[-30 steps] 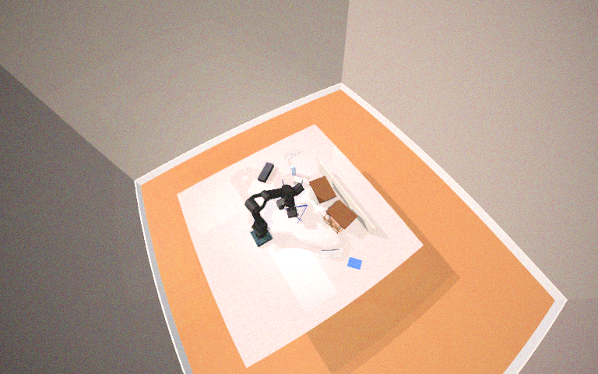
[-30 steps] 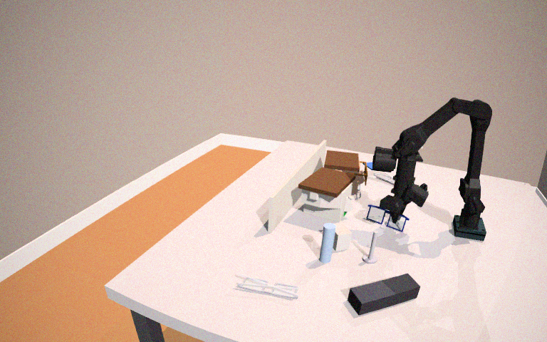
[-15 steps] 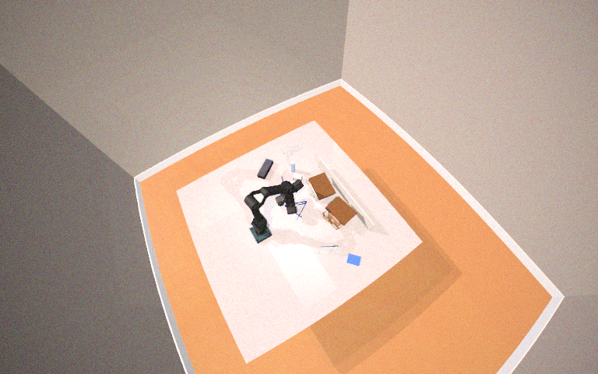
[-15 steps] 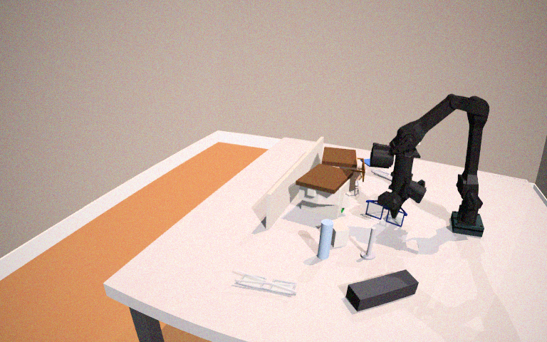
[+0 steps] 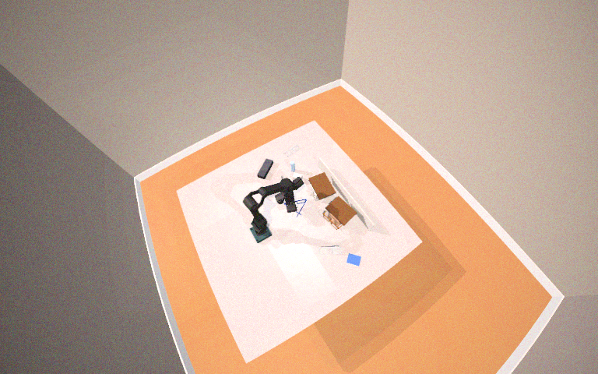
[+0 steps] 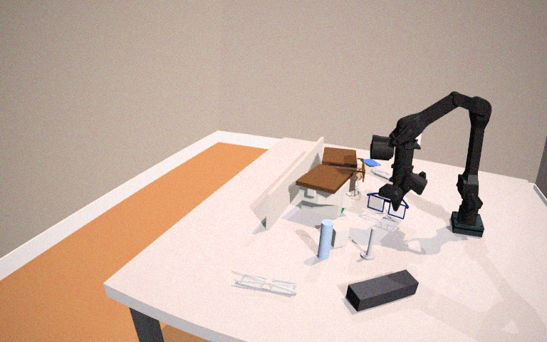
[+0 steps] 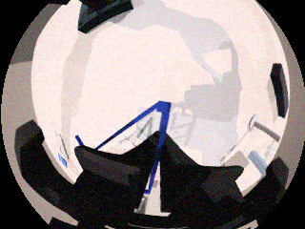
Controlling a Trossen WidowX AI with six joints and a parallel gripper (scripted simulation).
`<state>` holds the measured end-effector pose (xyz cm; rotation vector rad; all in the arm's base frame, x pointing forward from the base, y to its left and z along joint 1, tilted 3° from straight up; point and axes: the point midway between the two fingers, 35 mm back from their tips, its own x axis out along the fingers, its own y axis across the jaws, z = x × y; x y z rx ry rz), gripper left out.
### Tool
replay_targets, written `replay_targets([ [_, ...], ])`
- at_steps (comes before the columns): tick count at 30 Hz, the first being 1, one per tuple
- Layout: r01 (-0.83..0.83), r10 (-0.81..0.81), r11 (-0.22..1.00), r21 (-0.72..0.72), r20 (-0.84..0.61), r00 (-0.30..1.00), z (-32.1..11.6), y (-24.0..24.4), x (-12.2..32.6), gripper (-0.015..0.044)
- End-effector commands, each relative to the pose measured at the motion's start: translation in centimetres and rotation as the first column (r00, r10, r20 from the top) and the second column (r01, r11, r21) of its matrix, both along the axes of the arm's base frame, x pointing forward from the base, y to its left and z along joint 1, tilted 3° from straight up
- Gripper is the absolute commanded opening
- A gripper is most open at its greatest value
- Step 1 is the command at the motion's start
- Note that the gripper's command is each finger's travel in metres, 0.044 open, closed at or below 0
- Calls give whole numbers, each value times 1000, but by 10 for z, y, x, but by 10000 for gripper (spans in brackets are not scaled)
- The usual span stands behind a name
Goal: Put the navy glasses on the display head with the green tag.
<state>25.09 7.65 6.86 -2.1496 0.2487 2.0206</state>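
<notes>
Navy glasses [image 5: 301,201] [image 6: 375,202] [image 7: 163,124] partly hidden behind tool [image 5: 291,208] [image 6: 396,206] [image 7: 159,138] tips, bridge grip unclear w/ blur.

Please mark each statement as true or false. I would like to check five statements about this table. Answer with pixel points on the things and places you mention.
1. The end effector [image 5: 291,209] [image 6: 396,205] is closed on the navy glasses [image 5: 300,200] [image 6: 375,202] [image 7: 125,128]. True.
2. The navy glasses already sit on a display head. False: they are at the end effector, away from both heads.
3. The light blue cylinder [image 5: 293,167] [image 6: 325,239] stands upright. True.
4. The dark box [image 5: 265,168] [image 6: 382,290] lies on top of the blue square [image 5: 353,259] [image 6: 372,162]. False: they lie far apart on the table.
5. Both display heads have brown tops. True.
</notes>
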Motion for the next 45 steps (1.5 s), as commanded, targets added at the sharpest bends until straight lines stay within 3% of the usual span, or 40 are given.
replay_targets([
  [1, 3, -3, 1000, 3, 14, 1000, 22, 1, 2, 0],
  [11, 2, -2, 1000, 2, 13, 1000, 72, 2, -3, 0],
  [18, 38, -38, 999, 5, 13, 999, 75, 3, -4, 0],
  [31, 410, -410, 912, 34, 4, 912, 77, 18, 0, 0],
  [45, 754, -754, 654, 59, -18, 656, 78, 35, 3, 0],
])
